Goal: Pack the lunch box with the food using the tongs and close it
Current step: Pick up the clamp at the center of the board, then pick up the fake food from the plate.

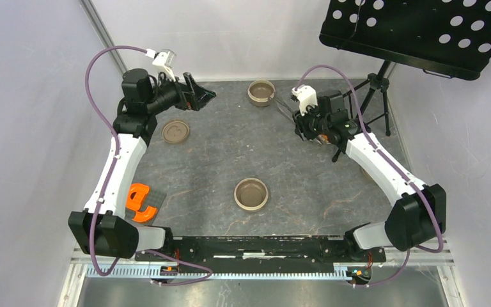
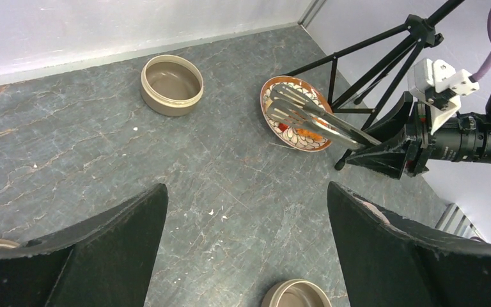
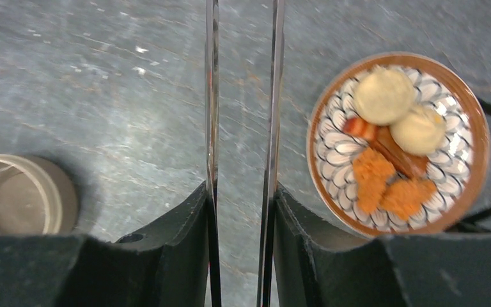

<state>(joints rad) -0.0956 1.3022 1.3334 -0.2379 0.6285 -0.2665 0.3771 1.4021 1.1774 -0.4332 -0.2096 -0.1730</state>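
Right of right pincer (image 3: 240,198), beside tongs: patterned plate (image 3: 481,137) holding food (image 3: 385,94): two pale buns, two orange crumbed chunks, one reddish-brown strip. Right pincer clamped on tongs (image 3: 273,96). Left of it: tan round container (image 3: 13,195), empty. Second container (image 1: 251,194) on worktop, empty. Left pincer (image 2: 246,188) wide, holding nothing.

The food (image 3: 383,96) lies on the plate (image 3: 319,173) at the table's (image 1: 230,160) right, the tongs (image 3: 272,96) beside it. The far bowl (image 1: 261,92) stands behind the near bowl (image 1: 251,194); the lid (image 1: 175,132) lies left.
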